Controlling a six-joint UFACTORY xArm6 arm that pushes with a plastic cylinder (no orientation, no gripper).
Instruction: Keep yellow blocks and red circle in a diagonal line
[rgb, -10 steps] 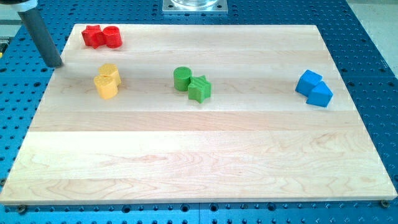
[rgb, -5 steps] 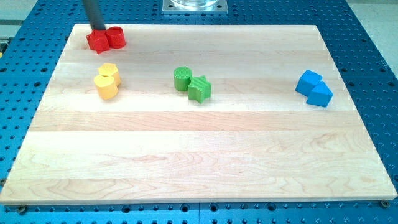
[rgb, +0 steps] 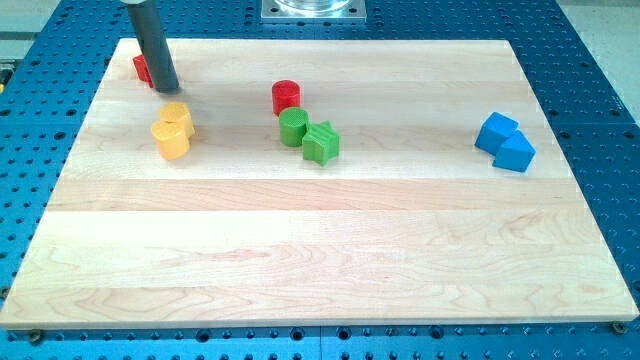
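Near the tabletop's (rgb: 300, 260) top-left corner, my tip (rgb: 169, 88) is seen just behind the two touching yellow blocks (rgb: 173, 130), beside a half-hidden red block (rgb: 142, 68). No fingers are fitted. The red circle (rgb: 286, 97) is found well right, just behind the green circle (rgb: 294, 127).

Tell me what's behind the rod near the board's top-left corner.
A red block sits behind the rod, mostly covered, so its shape cannot be made out. My tip is just behind the two yellow blocks. The red circle stands apart, by the green circle.
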